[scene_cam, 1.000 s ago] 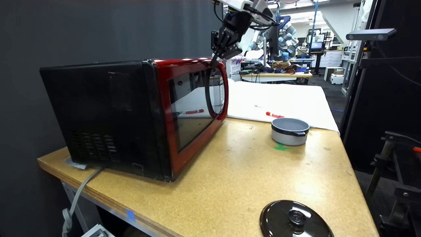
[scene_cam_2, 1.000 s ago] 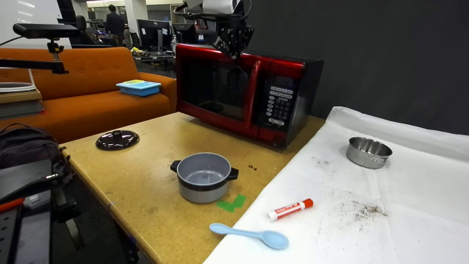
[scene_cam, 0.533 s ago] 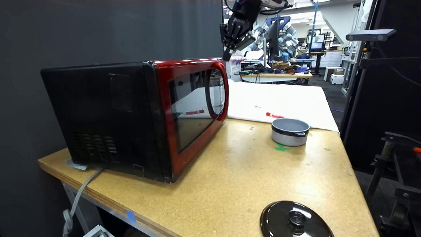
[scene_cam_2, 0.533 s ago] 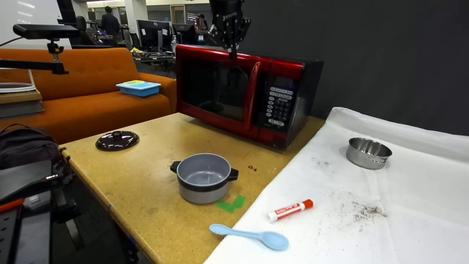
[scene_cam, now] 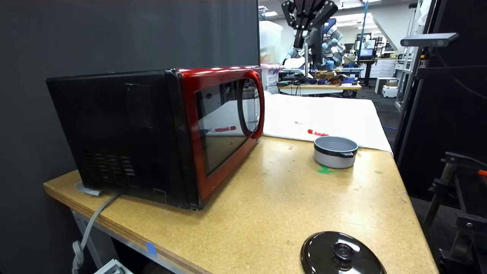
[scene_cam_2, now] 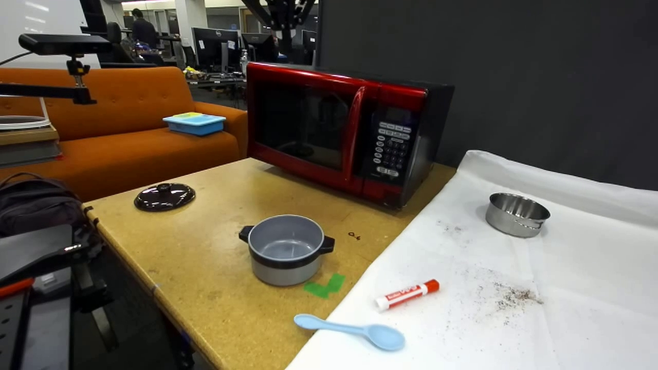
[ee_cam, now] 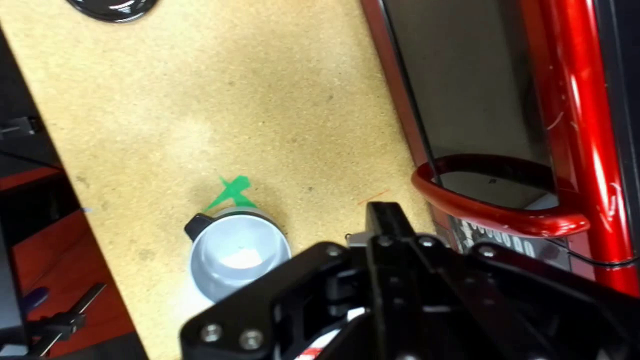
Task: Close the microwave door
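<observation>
Gripper [scene_cam: 299, 40] now higher and apart from the microwave [scene_cam: 152, 133]; half a second ago I had it near the top front edge. Fingers [ee_cam: 392, 220] pressed together, tips in free air. One microwave on the table [scene_cam: 274, 198], door [scene_cam_2: 303, 123] closed flush. I count one pot [scene_cam_2: 284, 272], one lid [scene_cam_2: 164, 198] on the table; one marker [scene_cam_2: 407, 294], one metal bowl [scene_cam_2: 506, 222] on white sheet [scene_cam_2: 581, 277]; one spoon [scene_cam_2: 354, 328] across its edge.
</observation>
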